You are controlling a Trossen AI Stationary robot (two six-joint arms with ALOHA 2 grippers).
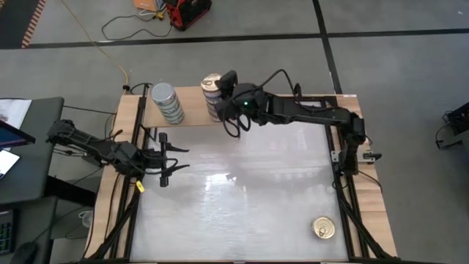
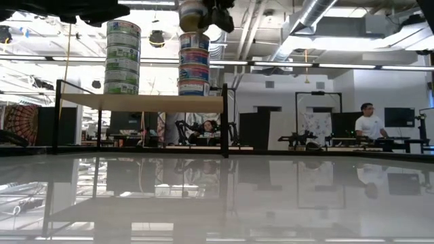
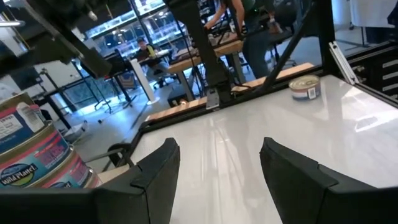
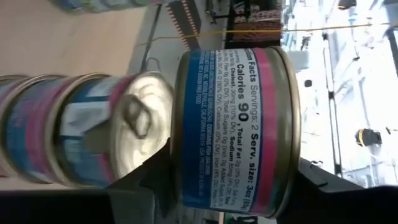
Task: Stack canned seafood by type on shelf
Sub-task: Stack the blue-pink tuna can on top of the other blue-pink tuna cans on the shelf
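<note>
Placing step: right gripper [image 1: 220,94] grasping a tin [image 4: 236,130] by its side wall, hovering just above the gold-lidded stack [image 2: 194,64] on the shelf [image 1: 192,117]. Carried tin apparently clear of the lid below, flat faces up and down, short axis vertical and roughly in line with the stack's axis. Silver-lidded stack [image 1: 167,103] standing apart on the same board. Next move, judged: lowering straight down, keeping the tin level and centred over the pull tab, then opening; a tilted or offset release risking a toppled column. One tin [image 1: 324,228] remaining near the table's front right corner. Left gripper [image 1: 164,159] waiting open over the table's left side, holding nothing.
</note>
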